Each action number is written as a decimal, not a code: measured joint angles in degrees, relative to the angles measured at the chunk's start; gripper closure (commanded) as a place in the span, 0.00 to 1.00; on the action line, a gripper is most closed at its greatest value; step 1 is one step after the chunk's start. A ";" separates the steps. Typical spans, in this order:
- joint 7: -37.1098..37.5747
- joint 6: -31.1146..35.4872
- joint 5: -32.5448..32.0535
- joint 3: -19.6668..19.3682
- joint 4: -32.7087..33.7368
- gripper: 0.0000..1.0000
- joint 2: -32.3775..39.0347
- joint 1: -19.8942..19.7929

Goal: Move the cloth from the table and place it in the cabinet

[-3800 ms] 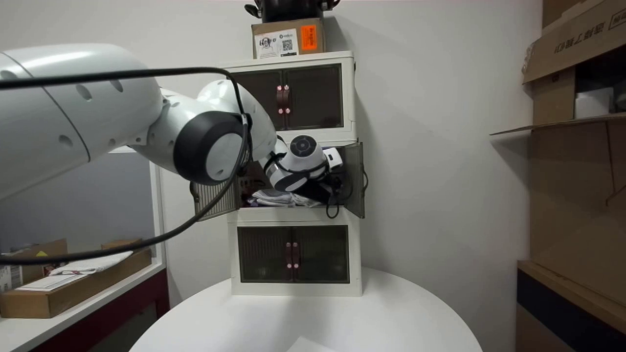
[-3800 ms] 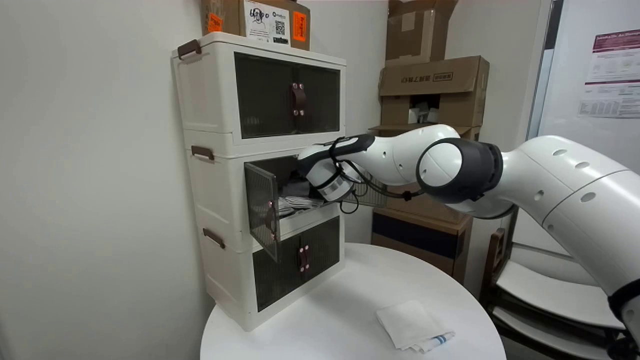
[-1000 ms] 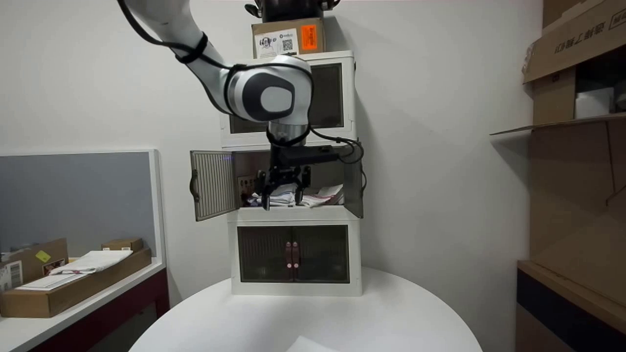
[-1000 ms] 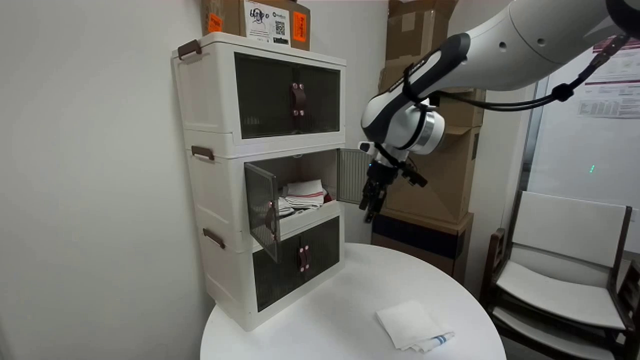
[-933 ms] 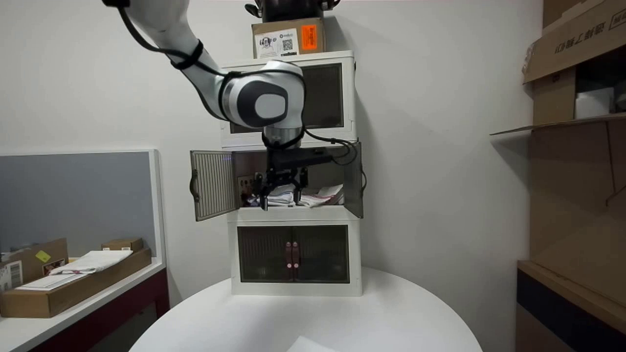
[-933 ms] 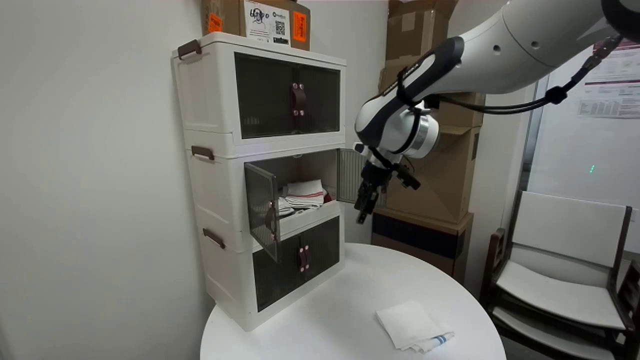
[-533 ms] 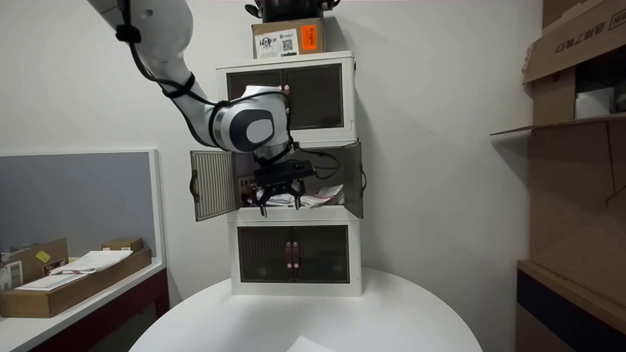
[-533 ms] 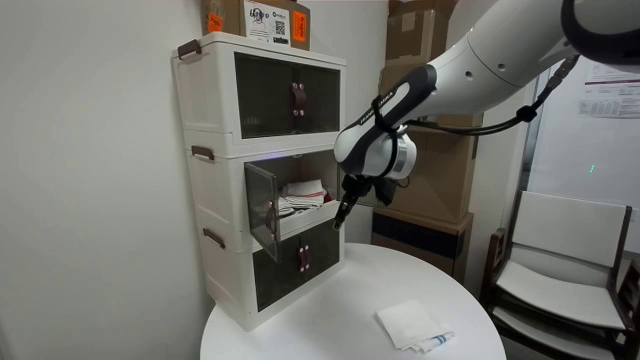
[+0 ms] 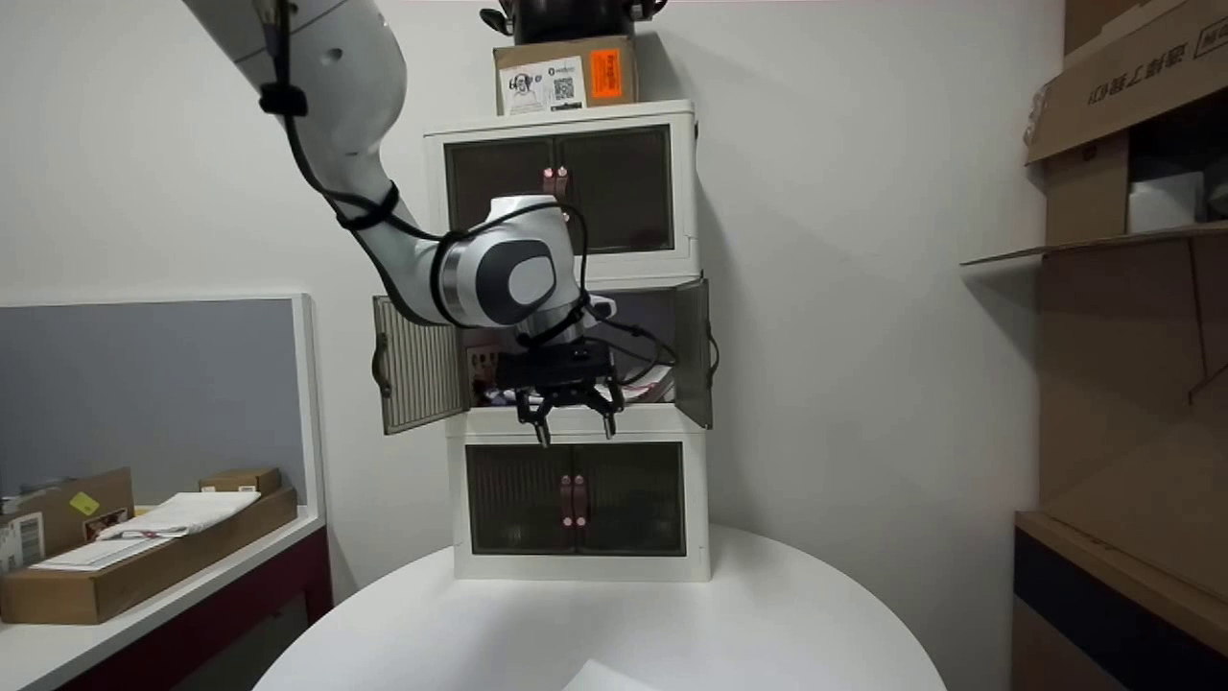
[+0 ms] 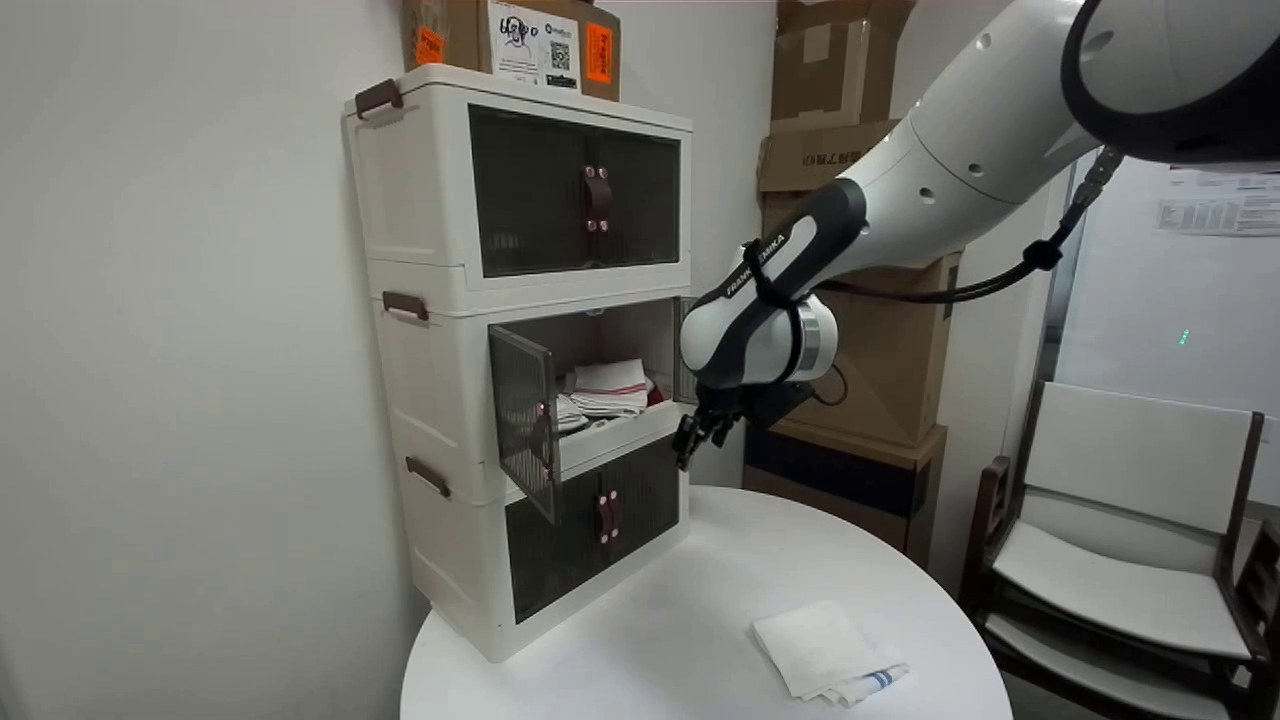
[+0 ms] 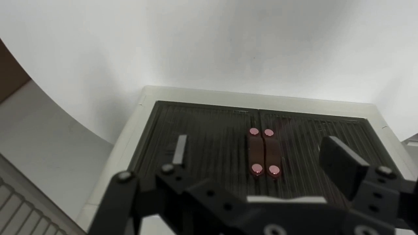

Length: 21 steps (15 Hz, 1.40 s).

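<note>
In an exterior view, nearest, a folded white cloth [image 10: 822,645] with blue stripes at one corner is lying flat on the round white table [image 10: 660,640], well apart from the storage cabinet [image 10: 425,390]. Farther in, the white Franka Emika arm [image 10: 960,150] is angling down from the upper right, a black cable [image 10: 930,296] hanging beneath it. The Robotiq gripper [image 9: 577,432] is hanging above the table in front of the cabinet, its tips slanting toward the cabinet's front. Its two fingers [image 11: 339,166] are standing wide apart and holding nothing. In the wrist view, brown strap handles [image 11: 256,151] with pink studs are showing between the fingers, on the closed bottom doors [image 11: 209,140].

Behind the gripper, the cabinet is rising in three tiers. Its middle doors [image 9: 419,363] are standing swung outward to either side, and folded white towels [image 10: 610,385], one carrying red stripes, are resting in the middle compartment. The top doors [image 10: 530,190] are standing closed. On the cabinet a cardboard box [image 9: 568,79] with an orange sticker is sitting, and a black pot [image 9: 571,21], cut off at the top, is showing just over it.

Toward the back, large cartons [image 10: 880,400] are standing piled, and a white-seated chair [image 10: 1110,580] is standing beside them.
</note>
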 measured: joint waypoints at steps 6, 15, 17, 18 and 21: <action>13.89 -4.18 -7.48 -5.41 -0.07 0.00 0.11 4.64; 28.07 -22.93 3.20 0.61 9.14 0.00 -3.87 4.67; 28.07 -23.37 3.48 1.12 9.87 0.00 -5.75 4.67; 28.07 -23.58 2.83 1.23 9.89 0.00 -6.74 4.69; 28.42 -26.18 -3.46 1.25 9.88 0.00 -9.36 4.70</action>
